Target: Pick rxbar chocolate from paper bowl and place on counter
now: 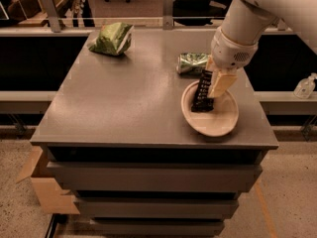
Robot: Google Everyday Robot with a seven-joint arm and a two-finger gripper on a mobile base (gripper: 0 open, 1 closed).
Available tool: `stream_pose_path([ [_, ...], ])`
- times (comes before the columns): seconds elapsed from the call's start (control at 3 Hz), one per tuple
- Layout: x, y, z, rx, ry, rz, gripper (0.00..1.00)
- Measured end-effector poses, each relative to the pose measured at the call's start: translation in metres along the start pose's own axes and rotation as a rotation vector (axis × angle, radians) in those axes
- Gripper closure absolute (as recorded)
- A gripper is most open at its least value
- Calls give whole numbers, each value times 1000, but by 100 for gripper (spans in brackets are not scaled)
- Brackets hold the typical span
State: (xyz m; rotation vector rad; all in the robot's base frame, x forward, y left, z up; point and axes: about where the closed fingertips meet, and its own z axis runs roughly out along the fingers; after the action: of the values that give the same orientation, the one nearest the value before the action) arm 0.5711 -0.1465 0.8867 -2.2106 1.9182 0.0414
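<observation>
The rxbar chocolate (202, 90), a dark wrapper with white text, stands tilted up on end; its lower end rests in the left part of the white paper bowl (218, 128). The bowl sits near the front right corner of the grey counter (129, 98). My gripper (211, 89) reaches down from the upper right and is opening at the bar's upper half. One cream finger (219, 83) shows on the bar's right side; the other is hidden behind the bar.
A green shiny can (192, 62) lies on its side just behind the bowl. A green chip bag (112, 38) lies at the back left corner. A cardboard box (44, 187) sits on the floor at the lower left. A clear bottle (305, 87) stands on the ledge at right.
</observation>
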Motion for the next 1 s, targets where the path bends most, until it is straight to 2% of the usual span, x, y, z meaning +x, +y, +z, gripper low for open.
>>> stream_pose_path([
  [0.33, -7, -2, 3, -10, -2, 2, 13],
  [0.67, -23, -4, 6, -24, -11, 8, 0],
  [1.0, -25, -8, 9, -22, -15, 16, 0],
])
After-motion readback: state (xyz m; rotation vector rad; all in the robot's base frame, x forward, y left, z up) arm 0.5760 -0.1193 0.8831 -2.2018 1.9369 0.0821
